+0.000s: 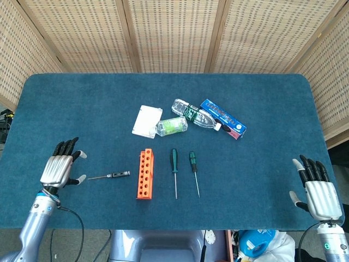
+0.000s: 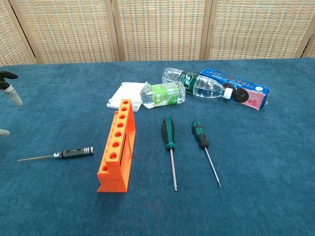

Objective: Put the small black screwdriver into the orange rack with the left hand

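- In the head view we see the left hand (image 1: 59, 168) at about 9 o'clock of the table (image 1: 82, 109), fingers spread and holding nothing, its fingertips just short of the tip of the small black screwdriver (image 1: 110, 176).
- The chest view catches only a few of that hand's fingertips (image 2: 11, 91) at its left edge, so we read its pose from the head view alone.
- We find the right hand (image 1: 316, 188) only in the head view, at about 4 o'clock, open and empty.
- The small black screwdriver lies flat on the cloth, handle end toward the orange rack (image 1: 145, 174), near it but apart.
- From the chest view we can make out the rack's row of round holes (image 2: 118, 132), all unfilled.
- Right of the rack lie two green-handled screwdrivers (image 1: 174, 170) (image 1: 193, 171), side by side.
- Toward 12 o'clock we see a white plastic case (image 1: 146, 121), two clear bottles (image 1: 172, 126) (image 1: 195, 115) and a blue box (image 1: 223, 119) clustered together.
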Robot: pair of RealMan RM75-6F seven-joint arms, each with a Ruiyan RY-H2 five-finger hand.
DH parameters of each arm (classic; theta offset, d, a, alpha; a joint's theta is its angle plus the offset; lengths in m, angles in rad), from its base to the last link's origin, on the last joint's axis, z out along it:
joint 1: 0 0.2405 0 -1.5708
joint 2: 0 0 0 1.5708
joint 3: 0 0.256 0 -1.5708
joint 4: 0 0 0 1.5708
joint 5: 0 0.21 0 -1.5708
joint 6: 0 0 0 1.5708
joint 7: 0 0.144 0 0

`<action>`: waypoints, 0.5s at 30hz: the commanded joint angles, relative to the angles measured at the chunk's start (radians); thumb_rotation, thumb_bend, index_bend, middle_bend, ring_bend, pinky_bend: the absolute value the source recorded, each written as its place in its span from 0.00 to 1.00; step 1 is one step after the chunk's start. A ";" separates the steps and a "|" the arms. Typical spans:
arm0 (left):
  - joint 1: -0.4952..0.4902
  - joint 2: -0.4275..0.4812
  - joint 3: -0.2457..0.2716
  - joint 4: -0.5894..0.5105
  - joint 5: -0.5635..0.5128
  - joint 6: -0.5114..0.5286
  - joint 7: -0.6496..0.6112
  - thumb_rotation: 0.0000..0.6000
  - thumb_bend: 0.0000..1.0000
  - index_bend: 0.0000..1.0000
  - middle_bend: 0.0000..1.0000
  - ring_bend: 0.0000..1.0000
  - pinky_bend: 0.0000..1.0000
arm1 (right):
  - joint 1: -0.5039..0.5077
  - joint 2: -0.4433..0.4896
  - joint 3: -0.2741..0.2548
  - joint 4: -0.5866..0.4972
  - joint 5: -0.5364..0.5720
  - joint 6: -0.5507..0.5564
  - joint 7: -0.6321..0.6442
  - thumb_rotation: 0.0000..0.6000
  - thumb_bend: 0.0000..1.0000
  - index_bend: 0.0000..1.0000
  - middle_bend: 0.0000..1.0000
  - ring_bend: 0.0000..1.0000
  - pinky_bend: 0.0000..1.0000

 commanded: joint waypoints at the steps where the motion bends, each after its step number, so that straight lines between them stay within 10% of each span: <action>1: -0.040 -0.057 -0.018 0.020 -0.054 -0.010 0.045 1.00 0.21 0.38 0.00 0.00 0.00 | 0.000 0.001 0.000 0.000 0.001 0.000 0.004 1.00 0.28 0.06 0.00 0.00 0.00; 15: -0.136 -0.211 -0.061 -0.012 -0.254 0.041 0.207 1.00 0.21 0.40 0.00 0.00 0.00 | -0.002 0.009 -0.001 -0.001 -0.005 0.003 0.036 1.00 0.28 0.06 0.00 0.00 0.00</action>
